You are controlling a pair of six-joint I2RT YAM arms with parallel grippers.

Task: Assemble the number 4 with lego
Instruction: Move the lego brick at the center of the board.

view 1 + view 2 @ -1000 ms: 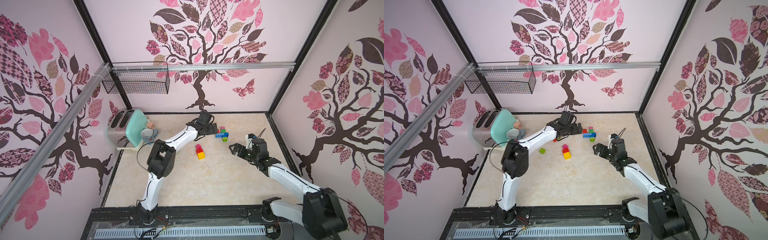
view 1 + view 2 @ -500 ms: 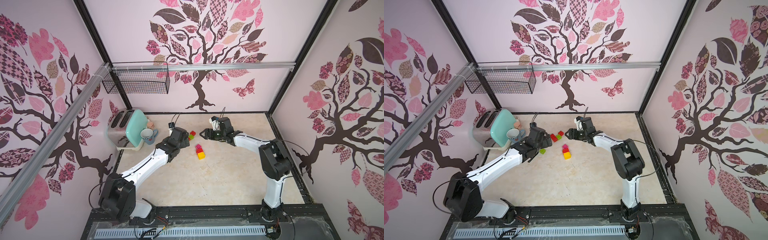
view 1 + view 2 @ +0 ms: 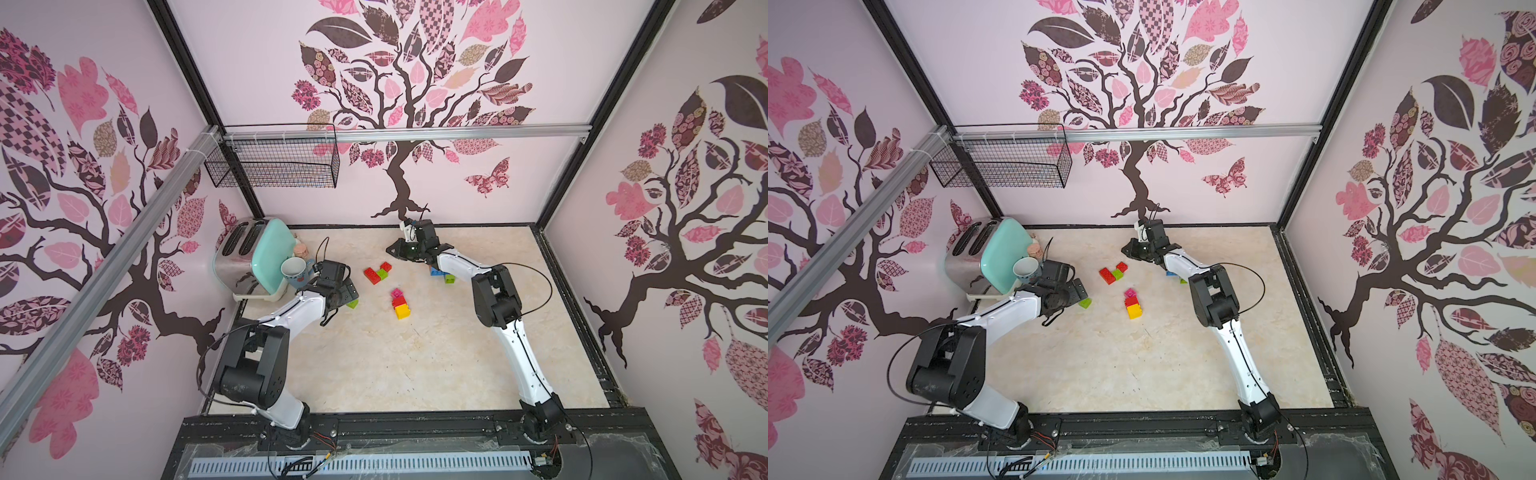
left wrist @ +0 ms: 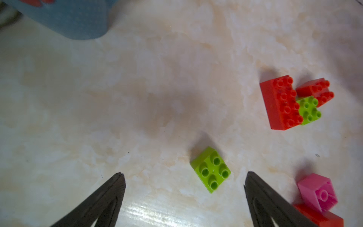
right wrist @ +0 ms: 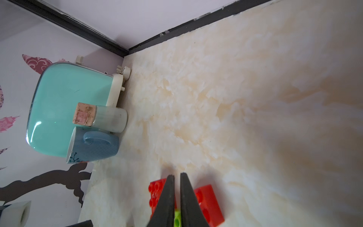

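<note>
Two tools, one mug (image 3: 293, 268): left tool (image 4: 184, 173) gaped wide over one studded lime brick (image 4: 210, 170) near the mug; right tool (image 5: 177, 175) pinched narrow, empty (three-brick cluster (image 3: 377, 273) beyond: two red, one lime).

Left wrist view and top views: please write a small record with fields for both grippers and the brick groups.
Left gripper: open; loose lime-green square studded plastic brick lies between its fingers, not gripped
Right gripper: shut, holding nothing, beside the cluster of two red bricks and one green brick
Pink, red and yellow brick group: lying apart from both grippers
Number 4: not yet formed
</note>
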